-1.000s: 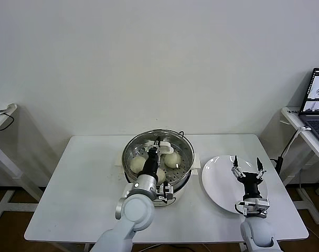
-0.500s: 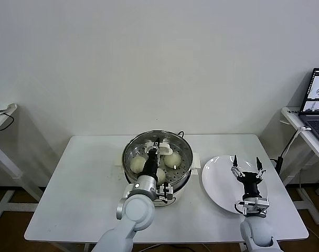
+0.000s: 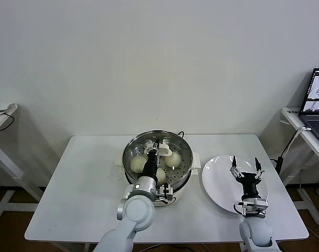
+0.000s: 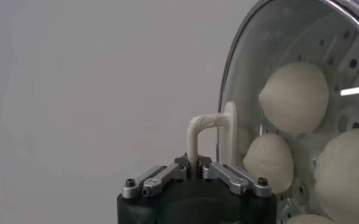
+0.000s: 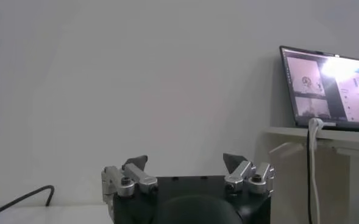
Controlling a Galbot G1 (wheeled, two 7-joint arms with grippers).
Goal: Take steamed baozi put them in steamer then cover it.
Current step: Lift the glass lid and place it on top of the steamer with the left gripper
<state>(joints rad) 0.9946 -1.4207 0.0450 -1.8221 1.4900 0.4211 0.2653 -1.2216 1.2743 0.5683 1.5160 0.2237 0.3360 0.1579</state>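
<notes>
Now your left hand (image 3: 156, 147) has eased the round glass cover with its cream-white handle (image 4: 206, 135) lower over the shiny stainless-steel steamer (image 3: 158, 156) mid-bench, fingers clamped on that handle. The cover looks nearly seated, so closing is almost finished. Pale pleated baozi (image 4: 294, 97) sit inside, seen through glass. Your right hand (image 3: 246, 167) hangs over the flat white plate (image 3: 217, 181), spread, holding nothing.
</notes>
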